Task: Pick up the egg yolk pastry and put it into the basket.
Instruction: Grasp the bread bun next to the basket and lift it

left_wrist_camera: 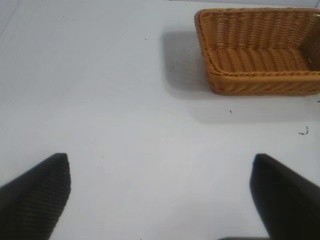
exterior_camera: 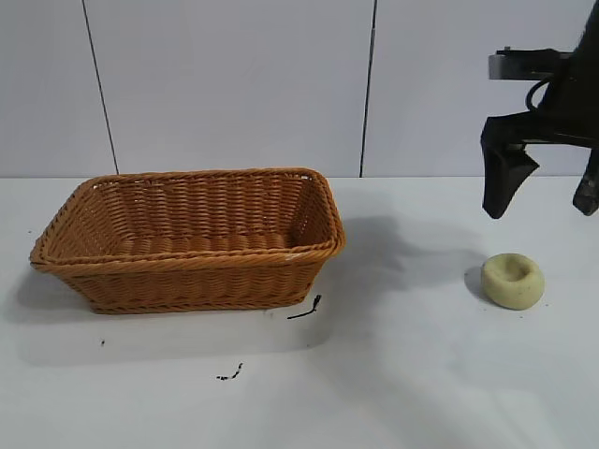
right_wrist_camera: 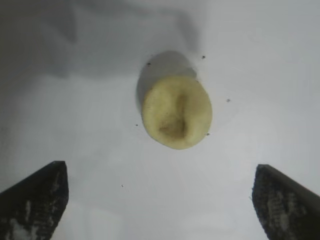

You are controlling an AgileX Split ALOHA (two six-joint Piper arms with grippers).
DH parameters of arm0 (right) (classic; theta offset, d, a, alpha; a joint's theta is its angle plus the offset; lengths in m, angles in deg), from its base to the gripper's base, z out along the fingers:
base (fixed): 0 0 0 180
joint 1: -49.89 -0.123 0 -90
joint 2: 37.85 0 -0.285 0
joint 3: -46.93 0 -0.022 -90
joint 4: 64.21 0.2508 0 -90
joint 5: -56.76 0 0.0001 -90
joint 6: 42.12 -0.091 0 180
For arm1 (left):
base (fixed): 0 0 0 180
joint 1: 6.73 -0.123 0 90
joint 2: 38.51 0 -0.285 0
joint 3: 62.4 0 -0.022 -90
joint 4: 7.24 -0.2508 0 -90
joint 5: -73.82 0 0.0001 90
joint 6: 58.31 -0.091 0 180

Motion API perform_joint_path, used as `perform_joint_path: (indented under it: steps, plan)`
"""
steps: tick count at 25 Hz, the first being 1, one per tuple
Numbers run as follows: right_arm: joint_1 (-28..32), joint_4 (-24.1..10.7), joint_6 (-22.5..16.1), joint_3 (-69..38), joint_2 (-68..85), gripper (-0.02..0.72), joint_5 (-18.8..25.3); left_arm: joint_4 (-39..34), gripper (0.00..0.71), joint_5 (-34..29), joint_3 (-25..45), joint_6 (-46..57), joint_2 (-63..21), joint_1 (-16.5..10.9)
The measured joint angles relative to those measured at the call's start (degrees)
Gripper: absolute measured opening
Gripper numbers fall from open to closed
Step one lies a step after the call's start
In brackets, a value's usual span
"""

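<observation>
A pale round pastry (exterior_camera: pixel 513 280) lies on the white table (exterior_camera: pixel 402 374), well right of the basket (exterior_camera: pixel 187 238). The right gripper (exterior_camera: pixel 543 196) hangs just above it, jaws spread wide, holding nothing, not touching the pastry.

A bare test bench in a lab: plain white surface (exterior_camera: pixel 281 393), with grey panelled wall (exterior_camera: pixel 234 84) directly behind it.

The basket (exterior_camera: pixel 187 238) is sitting on the bench (exterior_camera: pixel 421 374) toward the left, and the pastry (exterior_camera: pixel 513 281) is lying well apart to its right. The right end effector (exterior_camera: pixel 541 196) is hanging above the pastry, spread wide and apart from it.
</observation>
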Motion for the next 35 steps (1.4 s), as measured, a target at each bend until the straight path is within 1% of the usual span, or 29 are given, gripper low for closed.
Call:
perform_joint_path:
  steps: [2, 9, 17, 20, 21, 22, 23, 25, 28, 29, 30, 31, 33, 35]
  plan:
    - [-0.09, -0.42, -0.70, 0.00, -0.29, 0.694, -0.99, 0.00, 0.696, 0.00, 0.00, 0.00, 0.00, 0.00]
    - [0.55, -3.18, -1.78, 0.05, -3.13, 0.694, -1.35, 0.00, 0.696, 0.00, 0.00, 0.00, 0.00, 0.00]
    - [0.66, -3.53, -1.91, 0.05, -12.04, 0.694, -5.88, 0.00, 0.696, 0.00, 0.00, 0.00, 0.00, 0.00]
    - [0.66, -3.53, -1.91, 0.05, -13.87, 0.692, -6.91, 0.00, 0.696, 0.00, 0.00, 0.00, 0.00, 0.00]
    - [0.66, -3.53, -1.91, 0.05, -14.03, 0.681, -6.91, 0.00, 0.696, 0.00, 0.00, 0.00, 0.00, 0.00]
    - [0.66, -3.53, -1.91, 0.05, -14.17, 0.659, -6.91, 0.00, 0.696, 0.00, 0.00, 0.00, 0.00, 0.00]
    - [0.66, -3.53, -1.91, 0.05, -14.17, 0.615, -6.91, 0.00, 0.696, 0.00, 0.00, 0.00, 0.00, 0.00]
    - [0.66, -3.53, -1.91, 0.05, -14.17, 0.498, -6.91, 0.00, 0.696, 0.00, 0.00, 0.00, 0.00, 0.00]
    - [0.66, -3.53, -1.91, 0.05, -14.17, 0.273, -6.91, 0.00, 0.696, 0.00, 0.00, 0.00, 0.00, 0.00]
    - [0.66, -3.53, -1.91, 0.12, -14.17, 0.227, -6.91, 0.00, 0.696, 0.00, 0.00, 0.00, 0.00, 0.00]
    - [0.66, -3.53, -1.91, 0.24, -14.17, 0.191, -6.91, 0.00, 0.696, 0.00, 0.00, 0.00, 0.00, 0.00]
    - [0.66, -3.53, -1.91, 0.24, -14.06, 0.171, -6.91, 0.00, 0.696, 0.00, 0.00, 0.00, 0.00, 0.00]
    - [0.66, -3.53, -1.91, 0.43, -13.50, 0.153, -6.51, 0.00, 0.696, 0.00, 0.00, 0.00, 0.00, 0.00]
    - [0.66, -3.53, -1.84, 1.65, -11.87, 0.146, -5.08, 0.00, 0.696, 0.00, 0.00, 0.00, 0.00, 0.00]
